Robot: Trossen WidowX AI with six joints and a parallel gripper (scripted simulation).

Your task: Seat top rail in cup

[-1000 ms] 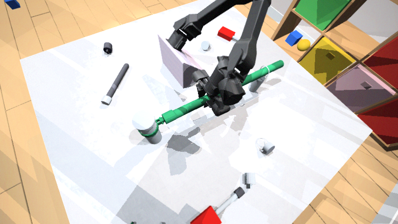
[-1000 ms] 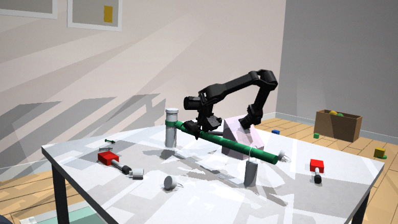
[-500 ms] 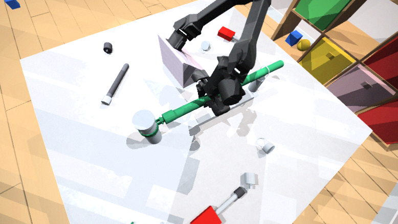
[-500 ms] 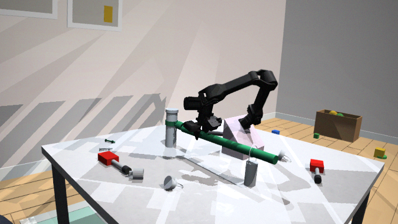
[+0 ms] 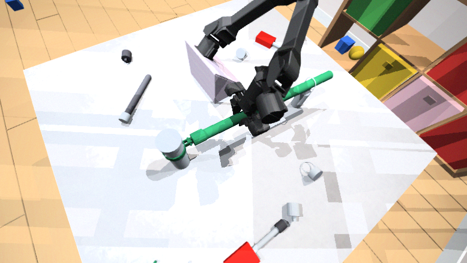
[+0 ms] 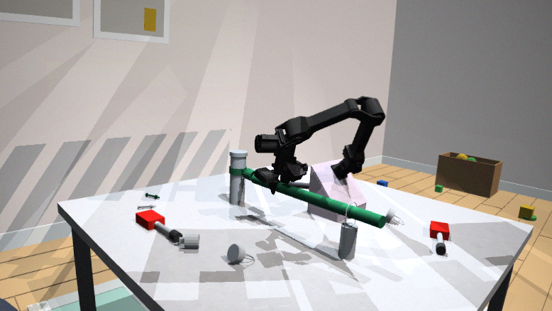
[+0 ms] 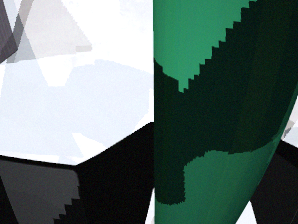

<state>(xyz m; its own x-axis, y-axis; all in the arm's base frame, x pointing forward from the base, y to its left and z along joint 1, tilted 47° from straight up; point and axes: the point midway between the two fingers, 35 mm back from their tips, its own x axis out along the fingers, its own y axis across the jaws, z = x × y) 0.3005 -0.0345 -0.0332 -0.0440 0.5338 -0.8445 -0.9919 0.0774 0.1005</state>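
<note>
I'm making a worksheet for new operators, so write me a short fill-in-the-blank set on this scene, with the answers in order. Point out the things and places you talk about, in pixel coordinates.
1. The gripper (image 5: 247,119) (image 6: 279,184) is closed on the green ____.
2. The green brace band (image 5: 176,157) (image 6: 233,171) goes around the big ____.
3. Near its far end, the rail passes through the wire ____ of the cap on the short post (image 5: 299,99) (image 6: 347,241).
4. The wedge-shaped block (image 5: 204,76) (image 6: 328,193) under the arm's base is ____.

Missing words: rail; post; loop; pink

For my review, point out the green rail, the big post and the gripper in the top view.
Green rail (image 5: 218,128): top view, its bare stretch.
Big post (image 5: 168,140): top view, its cap.
Gripper (image 5: 245,112): top view, between its fingertips.
</note>
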